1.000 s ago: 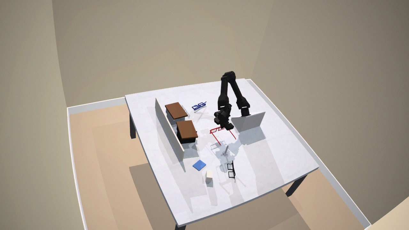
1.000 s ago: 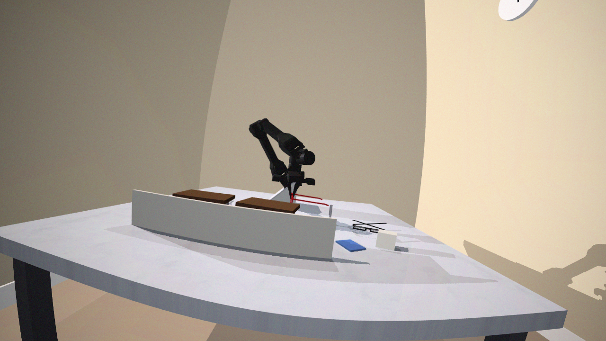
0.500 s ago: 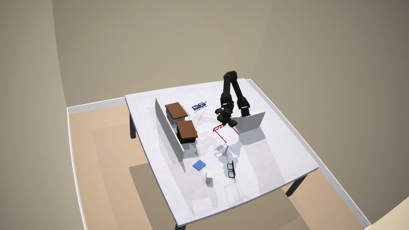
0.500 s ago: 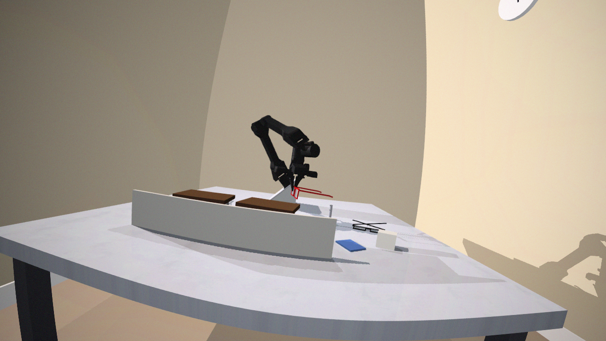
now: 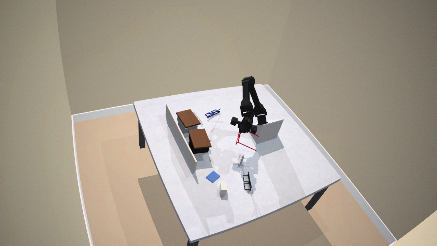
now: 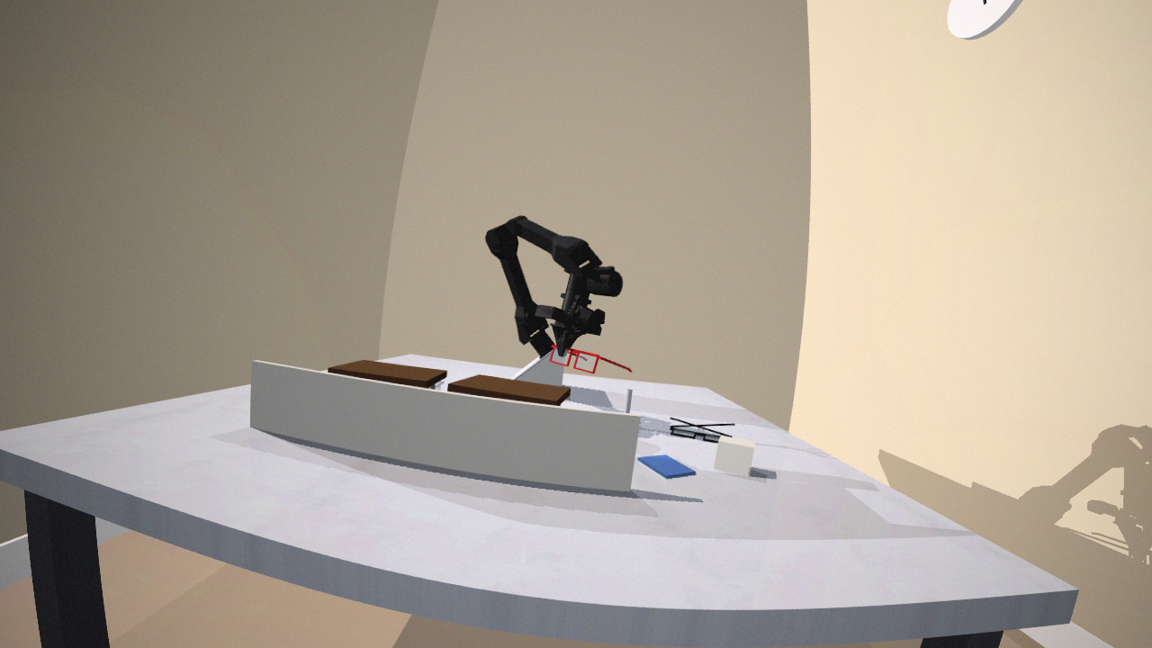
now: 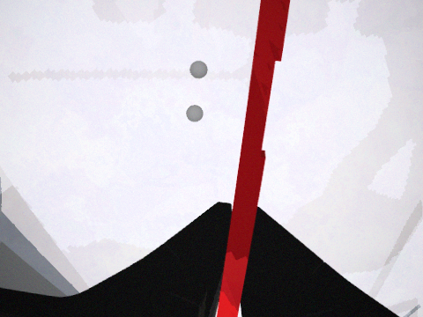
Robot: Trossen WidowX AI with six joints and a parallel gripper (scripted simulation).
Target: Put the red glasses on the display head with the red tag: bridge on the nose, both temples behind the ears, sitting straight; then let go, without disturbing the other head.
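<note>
Raised above the middle of the table (image 5: 293, 159) (image 6: 362, 516) (image 7: 132, 154), well apart from the brown boards: the red glasses (image 5: 238, 142) (image 6: 573, 351) (image 7: 248, 176), thin-framed, bright red along the lit edges and deeper red in shade. Two angular, squared rims, joined in a front set at a slant in the exterior view. Both long temples spread open, pointing toward the right edge as seen from the top. Straight and narrow in the wrist view, with small steps along one side.

Pinched at the front frame by the gripper (image 5: 243, 132) (image 6: 561, 353) (image 7: 244, 207), with dark fingertips nearly together on either side of the red strip. Not on any display head.

Beneath and toward the near edge, a slim grey post (image 5: 242, 160) (image 6: 629, 400), upright. Further that way, black glasses (image 5: 247, 180) (image 6: 695, 433), temples crossed. Toward the left edge, a blue square (image 5: 212, 176) (image 6: 667, 465) lying flat, with a cream block (image 5: 223, 188) (image 6: 733, 456) near.

Along the left edge, a long pale panel (image 5: 180, 137) (image 6: 443, 427), beside two brown boards (image 5: 188, 118) (image 6: 508, 388). Toward the far edge, dark blue glasses (image 5: 212, 113). On the right-hand side, near the arm's foot, a grey panel (image 5: 270, 131) (image 6: 549, 372).
</note>
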